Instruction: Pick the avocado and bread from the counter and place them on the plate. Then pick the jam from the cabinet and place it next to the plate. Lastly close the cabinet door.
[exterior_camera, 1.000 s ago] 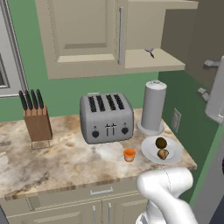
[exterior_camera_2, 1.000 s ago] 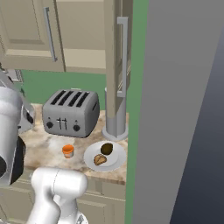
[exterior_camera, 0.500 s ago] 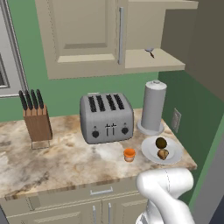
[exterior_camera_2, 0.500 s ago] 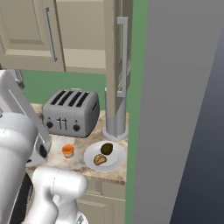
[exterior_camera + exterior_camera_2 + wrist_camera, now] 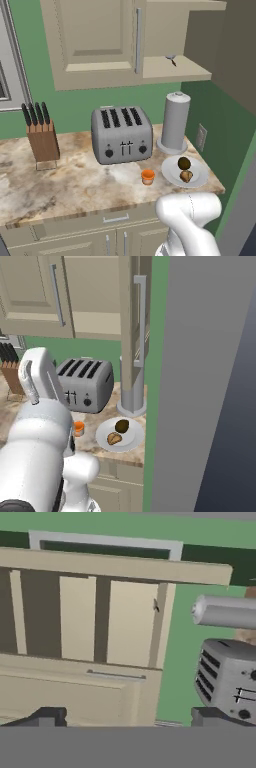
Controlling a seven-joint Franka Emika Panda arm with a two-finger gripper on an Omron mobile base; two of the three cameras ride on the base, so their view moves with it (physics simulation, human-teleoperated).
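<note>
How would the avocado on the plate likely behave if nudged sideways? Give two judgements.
The avocado looks smooth and egg-shaped, so it would probably roll. The plate has a raised rim, and the bread sits close beside it; both would likely stop it.

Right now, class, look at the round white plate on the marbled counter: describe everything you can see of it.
The round white plate is a plain, shallow dish with a raised rim, lying flat near the right end of the beige-and-brown marbled counter. It sits in front of the tall grey cylinder. On it rest the dark olive avocado and, nearer the counter's front edge, the tan bread chunk. The small orange jam jar stands just left of it.
</note>
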